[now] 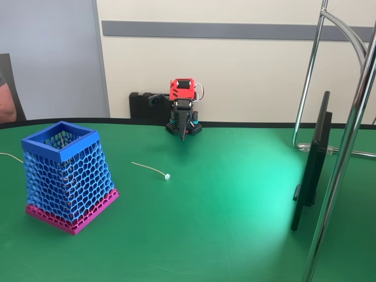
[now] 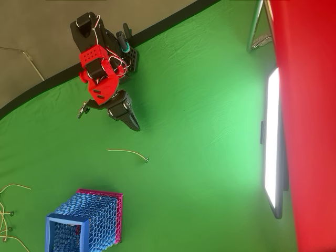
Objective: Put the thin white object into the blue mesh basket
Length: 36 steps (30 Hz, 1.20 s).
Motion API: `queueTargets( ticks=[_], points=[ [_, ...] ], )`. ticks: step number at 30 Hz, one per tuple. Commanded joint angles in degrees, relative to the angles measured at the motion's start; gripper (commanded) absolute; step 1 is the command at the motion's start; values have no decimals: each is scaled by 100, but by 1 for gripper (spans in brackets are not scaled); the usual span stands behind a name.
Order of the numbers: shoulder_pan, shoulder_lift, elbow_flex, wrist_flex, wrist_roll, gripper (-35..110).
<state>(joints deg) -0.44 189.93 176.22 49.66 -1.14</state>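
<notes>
One thin white strand lies flat on the green tabletop, between my hand (fingers together, empty) and the blue mesh basket. I judge it featherlight and limp; I'd pinch mid-length, since the knob end could slip.

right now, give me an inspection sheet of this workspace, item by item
surface: green table, bright patch of light toward the right in the fixed view.
job's things: thin white object lies flat on the table, apart from the blue mesh basket, which stands upright.
clutter: nothing seen.
gripper: gripper points down over the table, holding nothing; jaws look shut.
cables: loose white cords by the basket at the left edge in the overhead view.
surroundings: screen on a stand, metal frame, a person's arm at the left edge.
</notes>
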Motion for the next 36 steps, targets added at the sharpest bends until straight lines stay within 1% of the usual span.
queueTargets(
  ticks=[1, 10, 16, 28, 36],
  points=[
    [53, -141, -185, 70, 158, 1],
    [97, -1187, -1072, 62, 650, 1],
    [343, -2452, -1837, -158, 1134, 1],
    [1222, -4922, -3243, -782, 2373, 1],
    [1415, -6548, -4324, -589, 3146, 2]
  ],
)
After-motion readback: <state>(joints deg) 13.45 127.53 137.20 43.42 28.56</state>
